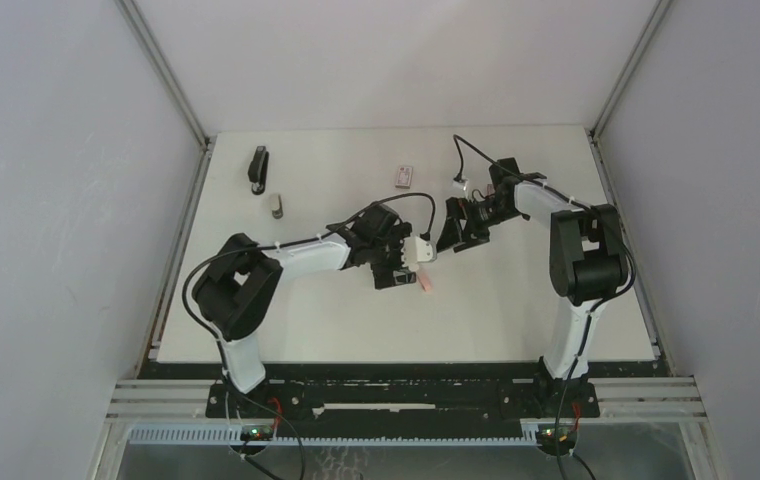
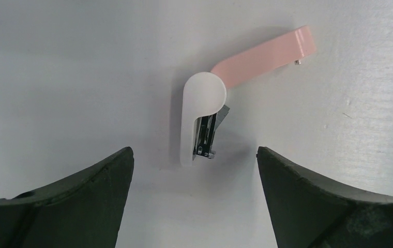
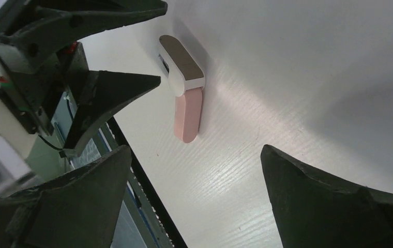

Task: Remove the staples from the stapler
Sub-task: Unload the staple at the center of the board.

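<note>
Stapler [image 2: 200,98], the small pink-and-white one, lies on its side with its pink arm swung open. It sits directly under your left gripper [image 2: 194,170] and just beside your right gripper [image 3: 195,155], both with fingers spread and holding nothing. Expect it to be light, rigid and quick to skate, so pinch the white body and leave the metal channel [image 2: 208,135] free. Around it are a smooth white table [image 2: 55,77] and close walls [image 1: 396,60].

Nothing legible: no brand, label, number or sign. Only tiny dark marks on the metal front end of the pink-and-white mini stapler [image 2: 198,106], too small to read.
</note>
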